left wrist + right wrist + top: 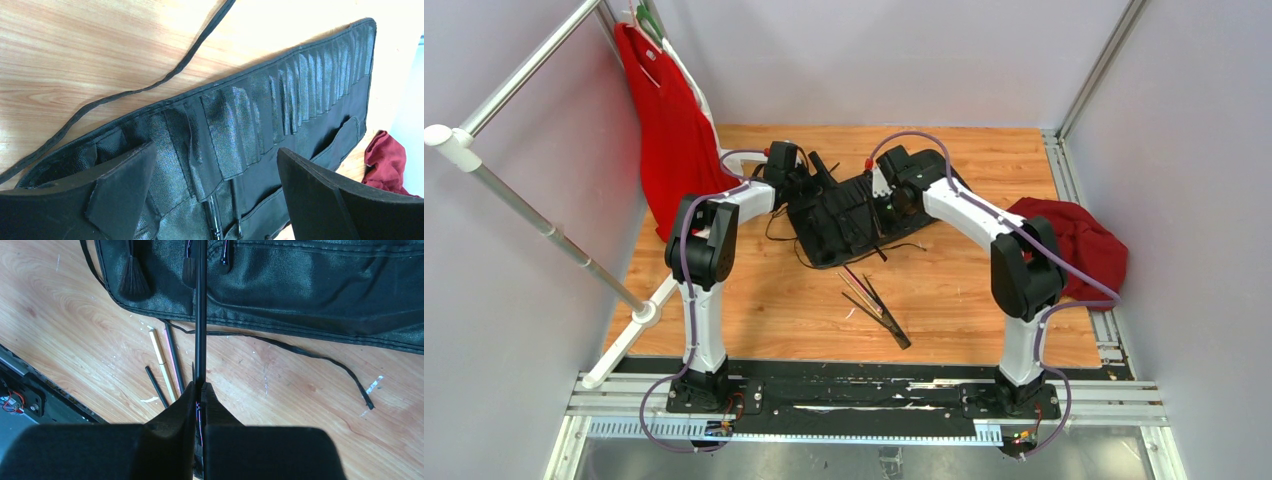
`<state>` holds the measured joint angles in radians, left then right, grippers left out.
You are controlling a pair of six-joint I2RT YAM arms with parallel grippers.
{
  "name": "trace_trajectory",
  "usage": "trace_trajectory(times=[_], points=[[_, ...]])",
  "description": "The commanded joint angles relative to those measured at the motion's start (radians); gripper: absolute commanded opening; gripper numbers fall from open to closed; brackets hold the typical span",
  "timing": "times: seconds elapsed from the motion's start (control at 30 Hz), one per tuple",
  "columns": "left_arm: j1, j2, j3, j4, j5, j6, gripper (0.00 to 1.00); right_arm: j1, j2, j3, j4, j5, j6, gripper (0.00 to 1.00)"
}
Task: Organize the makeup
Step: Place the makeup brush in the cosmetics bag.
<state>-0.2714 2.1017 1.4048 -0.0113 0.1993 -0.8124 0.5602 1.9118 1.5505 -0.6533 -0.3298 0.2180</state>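
The right claw (200, 388) was clenched on a black brush (201, 315) whose long axis ran straight away from it across the roll's (310, 285) near edge, its far tip cut off by the frame. The left claw (215, 150) hung released over the roll's slots. Loose brushes (161, 362) lay on the bench (300, 405) just beside that edge, with bare wood to their right.

Both arms stand on a black base plate (864, 397), the left arm (707, 320) at its left end and the right arm (1022, 340) at its right end. Each has white tubular links joined by bulky black joint housings. A thin purple cable (914, 134) runs up from the plate along each arm. The left gripper (215, 150) and right gripper (200, 387), farthest from the plate, have matte black, wedge-shaped fingers (125, 175).
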Motion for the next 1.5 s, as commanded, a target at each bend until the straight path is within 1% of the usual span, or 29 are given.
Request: trace_trajectory(times=[0.0,0.47,0.93,1.47], points=[[0.009,0.015,-0.028,-0.130,-0.021,0.014,0.98,-0.018,0.030,0.038,-0.008,-0.034,0.015,0.01],[0.010,0.020,-0.033,-0.125,-0.017,0.015,0.98,-0.059,0.160,0.098,0.015,-0.032,0.016,0.00],[0.011,0.020,-0.039,-0.124,-0.015,0.015,0.98,-0.083,0.201,0.122,0.045,-0.035,0.017,0.01],[0.013,0.019,-0.044,-0.122,-0.015,0.016,0.98,-0.088,0.291,0.231,0.046,-0.055,0.015,0.01]])
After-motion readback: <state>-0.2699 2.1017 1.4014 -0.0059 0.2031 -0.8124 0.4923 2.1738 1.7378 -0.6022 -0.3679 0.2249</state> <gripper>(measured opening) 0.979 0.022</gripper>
